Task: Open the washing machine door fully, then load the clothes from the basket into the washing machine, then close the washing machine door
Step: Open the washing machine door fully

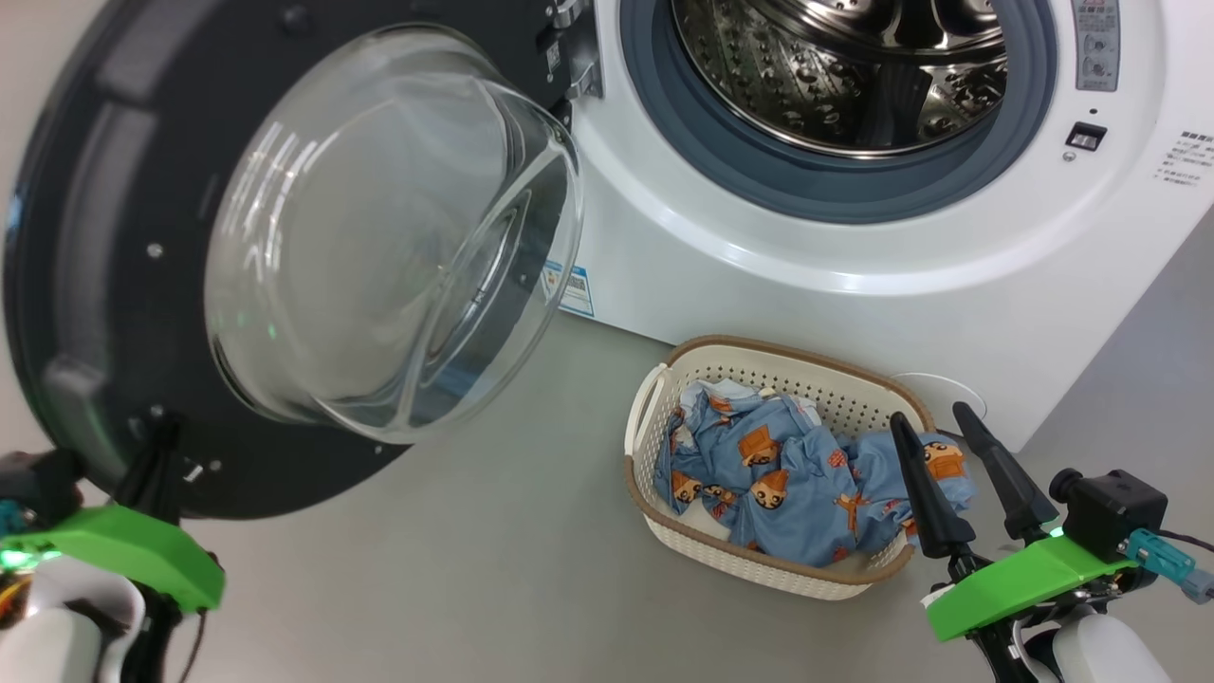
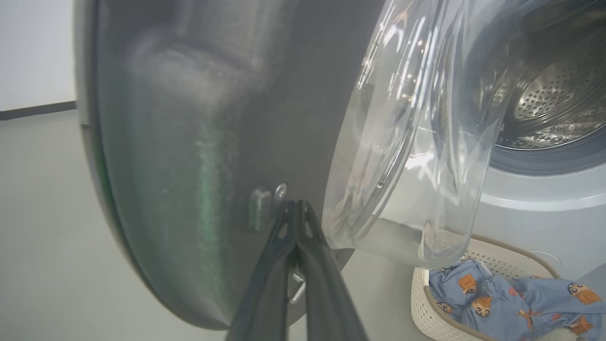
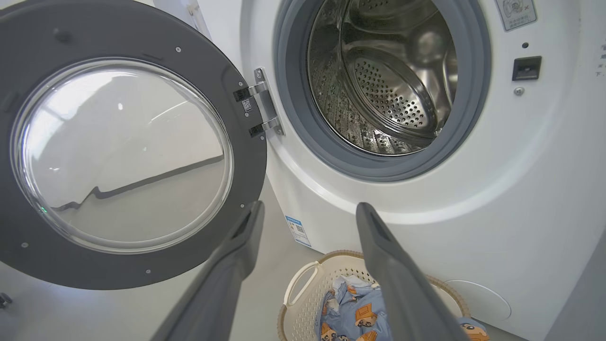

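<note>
1. One round washing machine door [image 1: 379,237] hangs open on the left of the washing machine [image 1: 759,275]. It is held by a metal hinge [image 1: 579,57] on its right edge, and its inner face is turned out toward the room.
2. Its wide rim is dark and glossy. The clear glass bowl in its centre bulges toward the lower right of the head view.
3. At the door's lower rim the left pincer [image 2: 296,208] has its two dark fingers pressed together, tips against the rim beside a small grey nub.
4. Behind the door the machine's mouth is uncovered, showing a grey rubber seal [image 1: 854,190] around a perforated steel drum [image 1: 835,76]. A blue label sticker [image 1: 569,289] sits low on the white front.
5. On the grey floor [image 1: 474,569] just before the machine stands the cream basket [image 1: 759,346], with perforated sides and a brown rim. Its long axis runs left to right in the head view, one handle at the left end.
6. Light blue clothes [image 1: 787,474] with orange-brown figures lie crumpled inside it.
7. Over the basket's right end the right pincer [image 1: 928,415] hangs with its fingers spread wide, holding nothing.
</note>
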### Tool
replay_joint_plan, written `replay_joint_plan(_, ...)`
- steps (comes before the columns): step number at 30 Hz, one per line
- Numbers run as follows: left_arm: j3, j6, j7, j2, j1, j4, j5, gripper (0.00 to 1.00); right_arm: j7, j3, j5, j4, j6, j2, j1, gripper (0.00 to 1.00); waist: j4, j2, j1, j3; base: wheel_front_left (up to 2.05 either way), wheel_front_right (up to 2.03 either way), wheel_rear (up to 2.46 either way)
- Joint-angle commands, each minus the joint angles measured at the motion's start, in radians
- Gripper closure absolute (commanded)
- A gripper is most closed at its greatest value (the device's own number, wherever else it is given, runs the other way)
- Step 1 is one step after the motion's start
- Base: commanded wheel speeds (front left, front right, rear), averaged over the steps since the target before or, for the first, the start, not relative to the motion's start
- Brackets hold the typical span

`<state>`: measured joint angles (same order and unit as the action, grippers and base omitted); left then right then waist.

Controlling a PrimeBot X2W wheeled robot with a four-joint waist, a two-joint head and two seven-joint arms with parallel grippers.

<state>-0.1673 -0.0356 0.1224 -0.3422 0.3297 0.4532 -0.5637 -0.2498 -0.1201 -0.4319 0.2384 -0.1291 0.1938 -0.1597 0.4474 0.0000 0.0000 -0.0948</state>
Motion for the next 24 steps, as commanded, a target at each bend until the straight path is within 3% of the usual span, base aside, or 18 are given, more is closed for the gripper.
replay_joint_plan(1,0.055,-0.005,0.012,-0.071,0.076,0.030,-0.007,1.00,-0.012,-0.020,0.008,-0.019,-0.002,0.001,-0.031,0.00,0.000,0.0000,0.0000,-0.008,0.00,0.00,0.00)
replay_joint_plan(15,0.030,-0.072,0.042,-0.138,0.285,0.328,-0.007,1.00,-0.012,-0.020,0.015,-0.016,-0.002,-0.014,-0.051,0.00,-0.013,0.0000,0.0000,-0.043,0.00,0.00,0.00)
replay_joint_plan(24,-0.021,-0.092,0.077,-0.162,0.386,0.505,-0.008,1.00,-0.012,-0.028,0.011,-0.007,-0.002,-0.020,-0.059,0.00,-0.036,0.0000,0.0000,-0.045,0.00,0.00,0.00)
